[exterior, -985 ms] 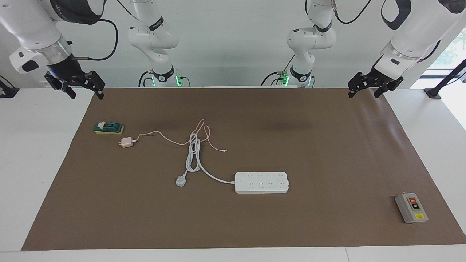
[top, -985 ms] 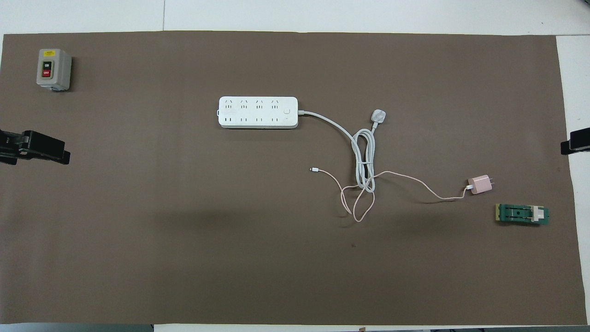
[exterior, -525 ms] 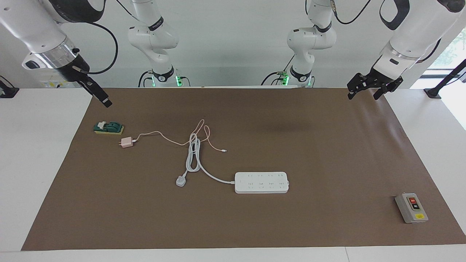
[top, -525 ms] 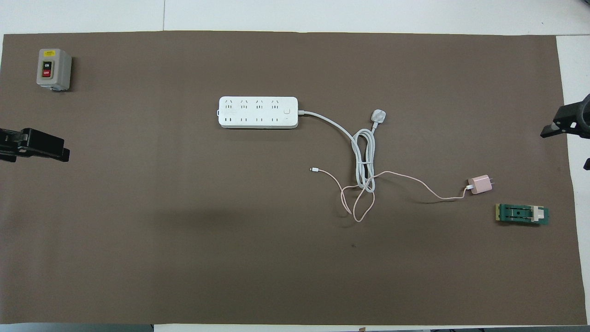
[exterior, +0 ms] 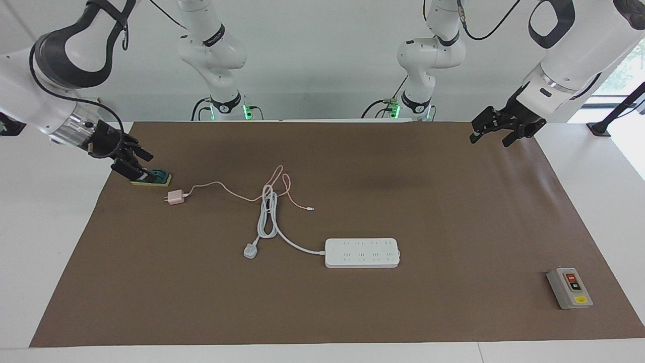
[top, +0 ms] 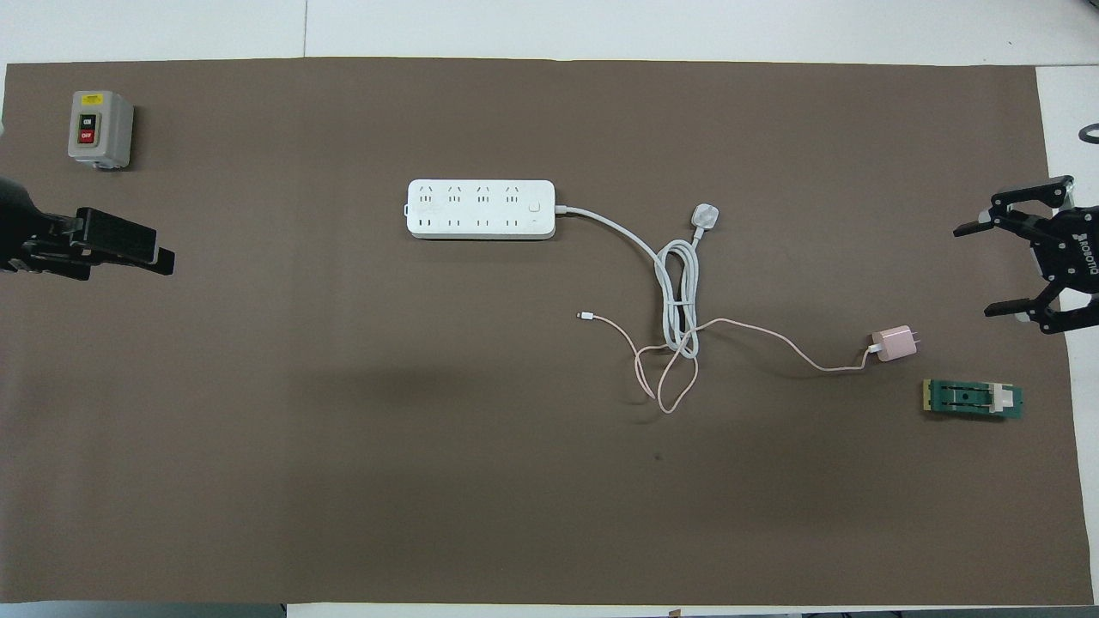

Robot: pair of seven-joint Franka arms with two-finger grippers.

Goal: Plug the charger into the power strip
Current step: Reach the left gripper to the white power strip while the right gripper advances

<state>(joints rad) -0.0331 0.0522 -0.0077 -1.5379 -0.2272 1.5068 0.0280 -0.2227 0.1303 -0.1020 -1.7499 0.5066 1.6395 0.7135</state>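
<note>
The charger, a small pink cube, lies on the brown mat toward the right arm's end. Its thin pink cable loops across the coiled white cord. The power strip lies flat mid-table, farther from the robots than the charger. My right gripper hangs open over the mat's edge at the right arm's end, close to the charger but apart from it, holding nothing. My left gripper is open and empty over the mat's edge at the left arm's end.
A green block sits beside the charger, nearer the robots. The strip's white three-pin plug lies by its coiled cord. A grey box with red and black buttons stands at the left arm's end.
My right gripper has come down and swung in over the mat's edge toward the charger and green block. My left gripper has edged inward over the mat. Nothing on the mat has moved.
</note>
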